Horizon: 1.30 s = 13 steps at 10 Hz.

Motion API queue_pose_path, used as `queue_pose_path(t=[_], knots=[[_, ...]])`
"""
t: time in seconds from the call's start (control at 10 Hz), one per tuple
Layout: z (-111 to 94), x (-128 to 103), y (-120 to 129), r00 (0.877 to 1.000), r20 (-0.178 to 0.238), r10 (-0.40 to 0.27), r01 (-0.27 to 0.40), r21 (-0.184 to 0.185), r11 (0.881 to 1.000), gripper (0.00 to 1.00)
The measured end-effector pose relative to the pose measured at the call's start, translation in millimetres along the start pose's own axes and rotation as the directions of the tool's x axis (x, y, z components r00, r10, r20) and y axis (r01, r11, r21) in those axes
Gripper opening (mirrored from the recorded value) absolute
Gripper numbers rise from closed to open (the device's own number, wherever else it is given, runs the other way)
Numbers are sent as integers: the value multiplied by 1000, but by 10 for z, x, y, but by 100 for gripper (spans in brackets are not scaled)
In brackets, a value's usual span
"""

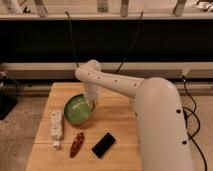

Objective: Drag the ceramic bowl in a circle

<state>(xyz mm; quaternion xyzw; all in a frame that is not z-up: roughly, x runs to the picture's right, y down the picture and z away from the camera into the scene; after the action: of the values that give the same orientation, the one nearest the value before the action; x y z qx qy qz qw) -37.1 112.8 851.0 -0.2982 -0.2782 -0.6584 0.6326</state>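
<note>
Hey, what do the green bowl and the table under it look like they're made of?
The ceramic bowl is probably glazed ceramic: a smooth, glossy green surface, lighter inside. The table looks like unpainted wood: a warm tan top with faint board lines. The end effector sits at the bowl's rim, on the picture's right side.

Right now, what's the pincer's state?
Pincer: down at the rim of the ceramic bowl; open, closed or gripping cannot be told.

Arm (122, 86): white, stretches from the bench's (122, 127) right side leftward along its far edge, elbow (89, 73) bent short of the far-left corner.
Wrist (92, 92): turned straight down from the elbow.
Gripper (93, 103): pointing down, low over the bench's left half, nearer the far edge.
</note>
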Motion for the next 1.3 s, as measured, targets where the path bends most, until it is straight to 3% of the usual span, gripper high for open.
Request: queue_pose_path(t=[0.4, 0.6, 0.9, 1.3], knots=[[-25, 175, 673, 993, 0, 121, -121, -31, 992, 0], [-64, 364, 818, 985, -4, 172, -172, -30, 985, 0], [-163, 684, 707, 980, -23, 198, -199, -25, 980, 0], [-181, 710, 317, 989, -31, 145, -146, -15, 989, 0]])
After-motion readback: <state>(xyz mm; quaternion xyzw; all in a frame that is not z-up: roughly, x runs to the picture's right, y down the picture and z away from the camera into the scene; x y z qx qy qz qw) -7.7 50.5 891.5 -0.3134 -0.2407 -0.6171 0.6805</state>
